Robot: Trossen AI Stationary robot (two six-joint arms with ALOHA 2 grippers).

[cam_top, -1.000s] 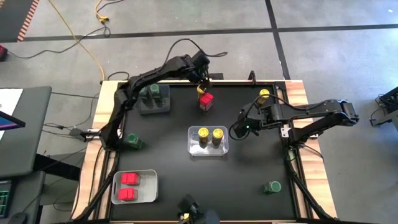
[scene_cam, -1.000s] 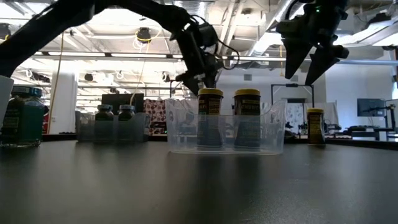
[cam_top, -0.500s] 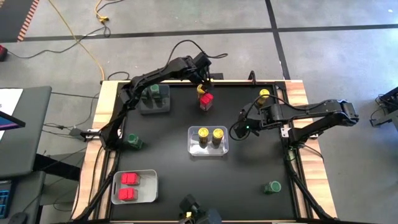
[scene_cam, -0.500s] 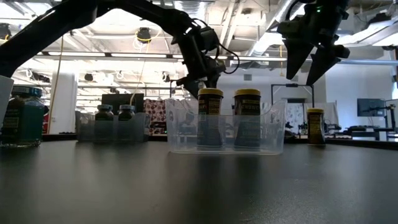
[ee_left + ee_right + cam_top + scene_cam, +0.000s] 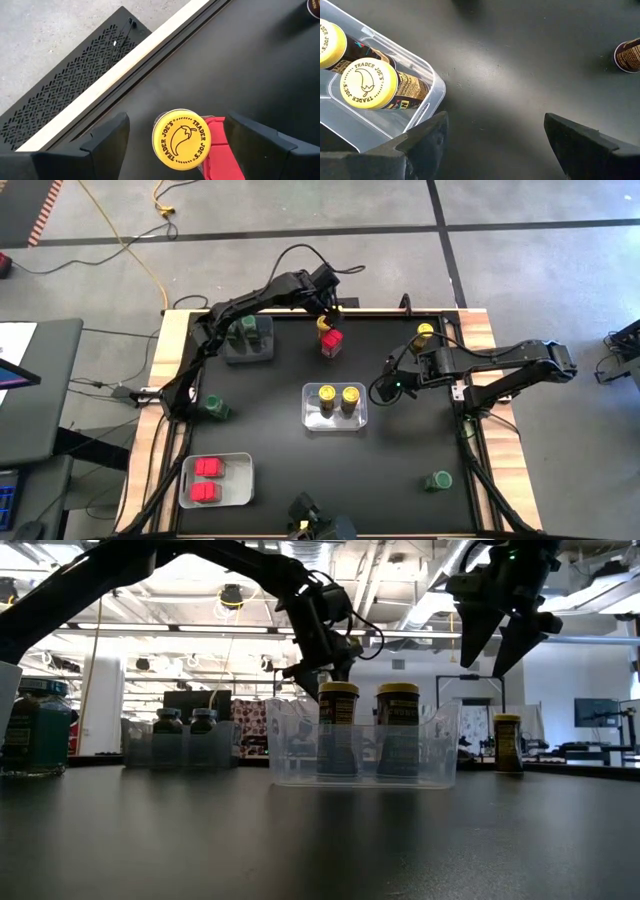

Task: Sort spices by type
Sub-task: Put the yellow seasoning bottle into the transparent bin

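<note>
Since the earlier frame, the left gripper (image 5: pixel 326 314) has widened slightly. High view: its jaws stand apart above the round yellow-lidded spice jar (image 5: pixel 324 324). Left wrist view: between the fingers (image 5: pixel 107 137), that jar touches a squarish red-topped spice jar (image 5: pixel 218 148); closing risks catching both. Right gripper (image 5: pixel 381 389) waits, spread, beside the clear plastic bin (image 5: pixel 335 423).

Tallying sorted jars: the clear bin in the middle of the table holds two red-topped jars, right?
Not red-topped. The high view shows the clear bin in the middle holding two yellow-lidded jars. The two red-topped jars sit in the other clear bin near the front left corner.
</note>
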